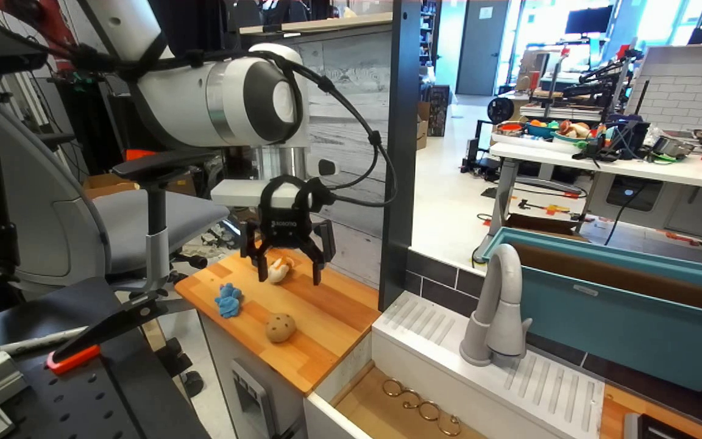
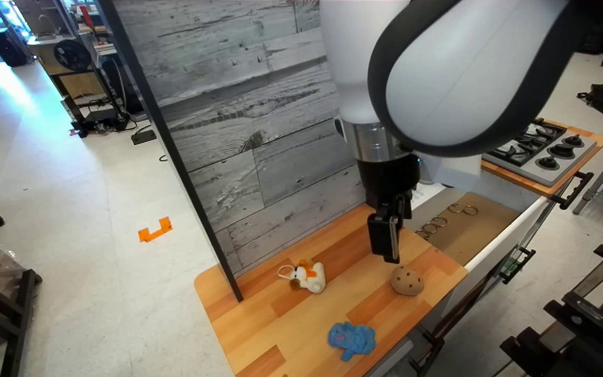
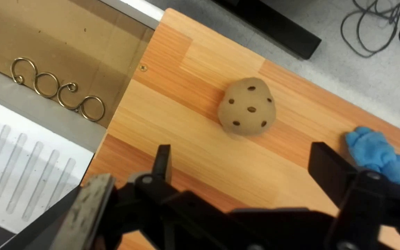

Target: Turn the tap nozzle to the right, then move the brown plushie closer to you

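The brown plushie [image 1: 280, 327] is a round, spotted soft toy lying on the wooden counter. It also shows in an exterior view [image 2: 406, 280] and in the wrist view [image 3: 247, 106], just ahead of the fingers. The grey tap nozzle [image 1: 505, 292] arches over the white sink ledge, its outlet hanging to the right of the tap body in that view. It is out of the wrist view. My gripper [image 1: 290, 279] points down above the counter, open and empty, apart from the plushie. Its fingers are spread wide in the wrist view [image 3: 241, 149].
A blue toy [image 1: 228, 300] and a white and orange toy [image 2: 309, 277] lie on the wooden counter [image 2: 259, 330]. The sink basin [image 3: 78, 24] holds metal ring hooks [image 3: 47, 83]. A grey wood-pattern panel [image 2: 254, 104] rises behind the counter. A teal planter [image 1: 619, 323] stands behind the tap.
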Motion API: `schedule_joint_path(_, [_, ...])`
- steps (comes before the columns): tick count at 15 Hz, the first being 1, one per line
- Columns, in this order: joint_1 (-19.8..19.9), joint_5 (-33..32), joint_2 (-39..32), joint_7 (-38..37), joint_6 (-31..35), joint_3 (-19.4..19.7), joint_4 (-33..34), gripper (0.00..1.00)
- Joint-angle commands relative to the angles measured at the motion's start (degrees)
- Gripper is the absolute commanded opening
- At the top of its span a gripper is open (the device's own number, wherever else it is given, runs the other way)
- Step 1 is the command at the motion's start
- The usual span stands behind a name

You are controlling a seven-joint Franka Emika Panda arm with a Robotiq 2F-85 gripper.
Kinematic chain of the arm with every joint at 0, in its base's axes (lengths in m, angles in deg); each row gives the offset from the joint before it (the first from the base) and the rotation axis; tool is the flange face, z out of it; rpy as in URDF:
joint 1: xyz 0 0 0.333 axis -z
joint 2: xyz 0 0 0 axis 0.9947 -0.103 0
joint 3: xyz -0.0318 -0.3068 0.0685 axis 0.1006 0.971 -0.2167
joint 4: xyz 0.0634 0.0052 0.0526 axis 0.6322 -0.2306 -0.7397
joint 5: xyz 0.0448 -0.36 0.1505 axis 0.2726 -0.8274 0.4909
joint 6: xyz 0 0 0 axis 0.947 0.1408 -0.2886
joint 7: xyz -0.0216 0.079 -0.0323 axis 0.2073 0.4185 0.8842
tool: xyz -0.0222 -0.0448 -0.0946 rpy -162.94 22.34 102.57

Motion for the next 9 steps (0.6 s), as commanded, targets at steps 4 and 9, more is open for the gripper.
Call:
schedule_joint_path(4, [2.58,7.88,9.93,-8.31,14.48,0.08,-12.90,1.00])
schedule_joint_path(9, [1.16,6.46,8.68,-10.66,13.02,2.61,-11.69,1.00])
